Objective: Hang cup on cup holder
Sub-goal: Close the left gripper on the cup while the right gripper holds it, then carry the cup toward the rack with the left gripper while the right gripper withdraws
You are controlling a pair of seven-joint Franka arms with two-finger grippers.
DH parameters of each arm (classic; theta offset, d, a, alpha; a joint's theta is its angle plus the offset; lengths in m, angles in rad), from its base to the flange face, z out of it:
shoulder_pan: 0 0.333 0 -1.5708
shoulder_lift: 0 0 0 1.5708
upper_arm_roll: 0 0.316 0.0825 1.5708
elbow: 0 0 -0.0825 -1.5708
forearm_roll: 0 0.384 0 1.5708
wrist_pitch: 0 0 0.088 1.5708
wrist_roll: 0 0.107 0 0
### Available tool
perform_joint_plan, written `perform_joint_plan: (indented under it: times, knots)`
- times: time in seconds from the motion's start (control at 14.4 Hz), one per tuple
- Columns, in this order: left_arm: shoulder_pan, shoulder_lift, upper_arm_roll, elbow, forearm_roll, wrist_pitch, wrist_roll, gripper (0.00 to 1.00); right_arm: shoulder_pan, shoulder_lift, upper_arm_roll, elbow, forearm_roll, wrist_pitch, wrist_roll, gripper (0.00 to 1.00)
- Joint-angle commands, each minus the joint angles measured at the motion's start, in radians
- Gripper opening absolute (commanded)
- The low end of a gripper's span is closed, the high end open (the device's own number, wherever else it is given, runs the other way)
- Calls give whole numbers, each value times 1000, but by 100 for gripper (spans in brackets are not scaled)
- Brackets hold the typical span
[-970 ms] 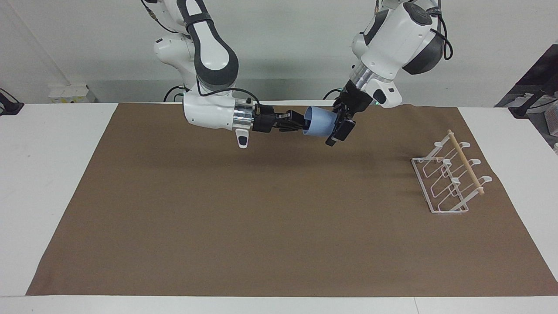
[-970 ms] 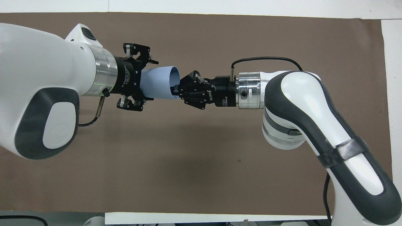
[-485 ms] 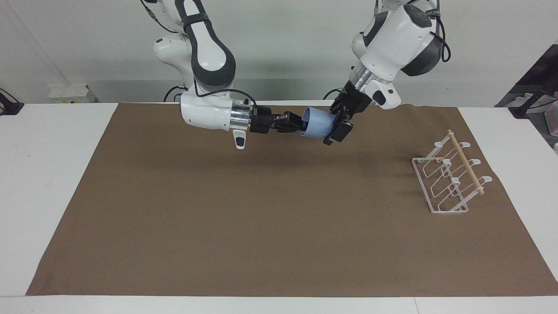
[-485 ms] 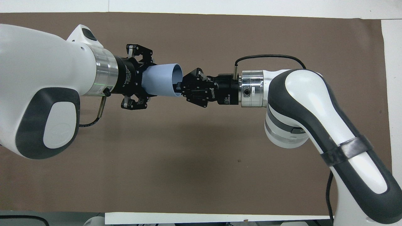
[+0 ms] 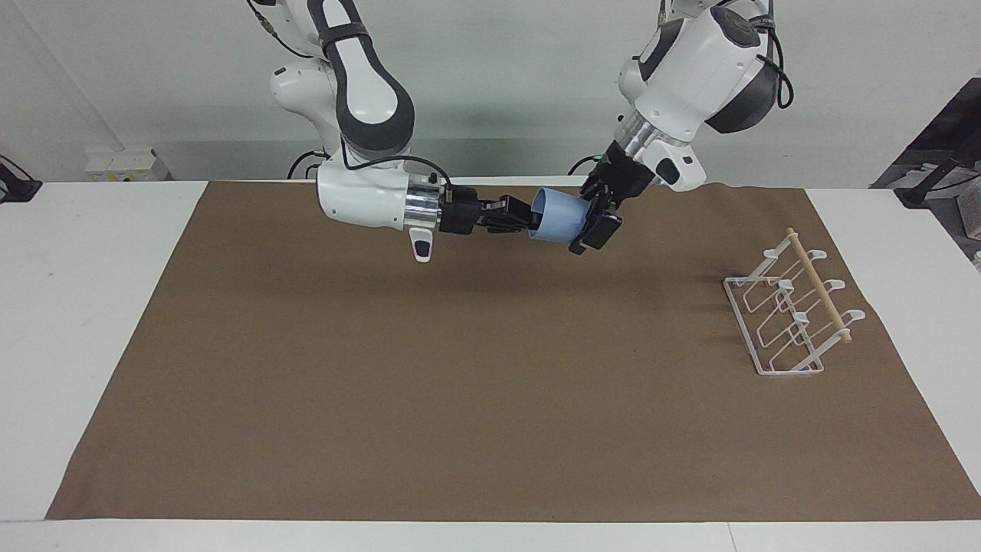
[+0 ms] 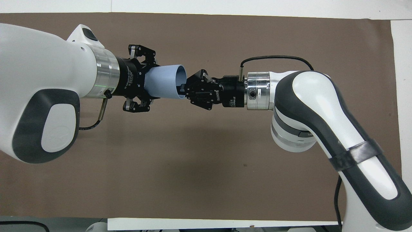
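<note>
The left tool (image 5: 588,220) grips the cup (image 5: 556,215) over the brown mat (image 5: 460,368). The right tool (image 5: 523,217) pinches its rim, barely moved. The cup holder (image 5: 793,314) stands apart.

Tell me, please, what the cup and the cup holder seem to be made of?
The cup: probably plastic, matte; its light-blue wall is even and opaque, without glare. The cup holder: likely white-coated metal wire, judging by its thin bent loops, with a pale dowel along the top that looks like bare wood.
</note>
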Motion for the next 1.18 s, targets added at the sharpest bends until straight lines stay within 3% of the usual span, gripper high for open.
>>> perform_joint_plan:
  times: [0.0,0.21,0.42,0.83,1.11]
  knots:
    - [28,-1,11,38,-12,-44,-4,29,-4,-11,7,-10,8,18,16,100]
    - [53,-2,14,36,13,-91,-4,29,-19,-9,4,7,-71,17,14,99]
    - [110,-4,16,33,111,-150,2,29,-59,-14,-2,37,-265,18,8,99]
    - [220,-15,16,3,480,-190,58,29,-112,-22,-7,36,-739,61,13,99]
    - [288,2,14,-51,735,-130,108,29,-220,-26,-5,31,-1118,20,8,99]
